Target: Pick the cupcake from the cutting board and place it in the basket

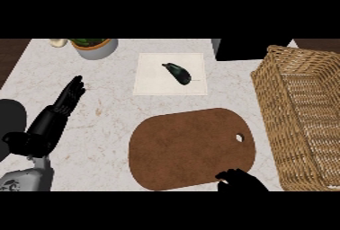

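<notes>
While curled at the cutting board's near edge, seemingly clamped the unseen cupcake in the right hand; risked clipping the basket rim on a low carry, spilling it. Rested left hand open at left.

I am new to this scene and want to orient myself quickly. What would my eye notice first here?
The brown cutting board lies in the middle of the counter, and no cupcake shows on it. The right hand is curled at the board's lower right edge; what it holds, if anything, is hidden. A big wicker basket stands at the right, and a dark eggplant lies on a pale mat behind the board.
</notes>
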Robot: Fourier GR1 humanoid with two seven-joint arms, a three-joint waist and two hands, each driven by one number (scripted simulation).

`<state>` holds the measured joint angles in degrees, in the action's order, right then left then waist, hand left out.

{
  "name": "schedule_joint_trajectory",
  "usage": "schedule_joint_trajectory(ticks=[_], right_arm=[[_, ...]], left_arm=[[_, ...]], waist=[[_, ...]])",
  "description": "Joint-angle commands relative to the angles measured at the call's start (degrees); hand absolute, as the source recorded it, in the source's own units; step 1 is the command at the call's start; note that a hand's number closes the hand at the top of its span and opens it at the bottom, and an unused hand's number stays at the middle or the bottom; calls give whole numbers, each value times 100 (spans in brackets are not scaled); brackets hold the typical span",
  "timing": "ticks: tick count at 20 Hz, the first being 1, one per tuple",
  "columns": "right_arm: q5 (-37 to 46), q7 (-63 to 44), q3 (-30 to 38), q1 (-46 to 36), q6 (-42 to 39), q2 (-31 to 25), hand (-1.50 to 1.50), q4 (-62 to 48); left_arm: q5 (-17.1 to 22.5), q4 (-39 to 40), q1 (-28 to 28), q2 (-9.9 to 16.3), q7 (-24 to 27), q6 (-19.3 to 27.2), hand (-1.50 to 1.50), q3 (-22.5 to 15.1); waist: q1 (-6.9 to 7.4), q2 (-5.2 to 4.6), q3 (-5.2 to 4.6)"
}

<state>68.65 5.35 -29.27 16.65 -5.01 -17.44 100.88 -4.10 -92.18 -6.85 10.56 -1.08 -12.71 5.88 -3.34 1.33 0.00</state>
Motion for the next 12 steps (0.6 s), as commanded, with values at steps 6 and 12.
schedule_joint_trajectory(ticks=[6, 12], right_arm=[[-1324, 549, 313, 2809, 990, -783, 150, 1918], [-2898, 1614, 218, 3719, 1584, -748, 150, 3149]], left_arm=[[-17, 20, -28, -90, 28, -44, 0, -120], [190, -114, -10, 29, -89, -149, 0, 60]], waist=[[118, -108, -2], [70, -69, 6]])
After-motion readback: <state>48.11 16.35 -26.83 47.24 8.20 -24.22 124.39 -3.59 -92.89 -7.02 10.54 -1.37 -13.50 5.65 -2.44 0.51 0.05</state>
